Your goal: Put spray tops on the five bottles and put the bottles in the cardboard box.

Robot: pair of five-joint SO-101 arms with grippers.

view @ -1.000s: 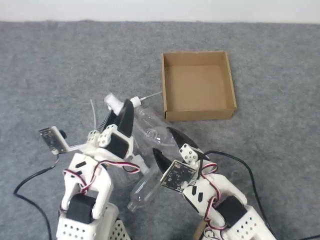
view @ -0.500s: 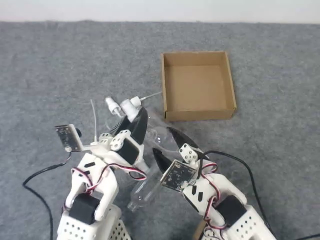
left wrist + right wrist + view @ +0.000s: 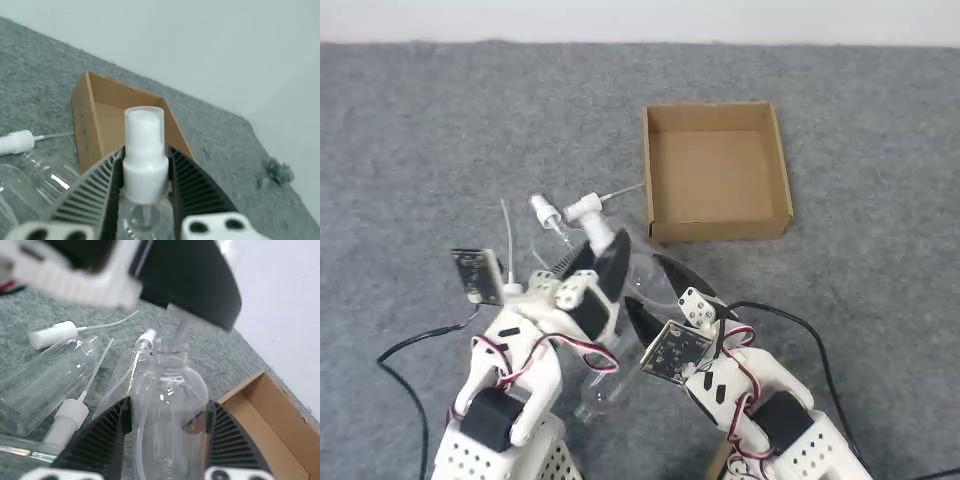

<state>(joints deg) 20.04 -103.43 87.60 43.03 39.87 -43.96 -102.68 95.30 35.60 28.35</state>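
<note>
The left end effector (image 3: pixel 145 152) pinches a white spray top (image 3: pixel 144 135) atop a clear bottle (image 3: pixel 167 390). The right end effector (image 3: pixel 167 410) clasps that bottle's body. The cardboard box (image 3: pixel 718 230) sits nearby.

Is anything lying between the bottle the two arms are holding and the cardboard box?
No: nothing lies between the held bottle and the cardboard box. A loose spray top lies off to the side.

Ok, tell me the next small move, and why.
Probably the left gripper should press and twist the spray top down onto the bottle. That gripper clamps the top at the bottle's neck, while the right gripper holds the bottle's body.
</note>
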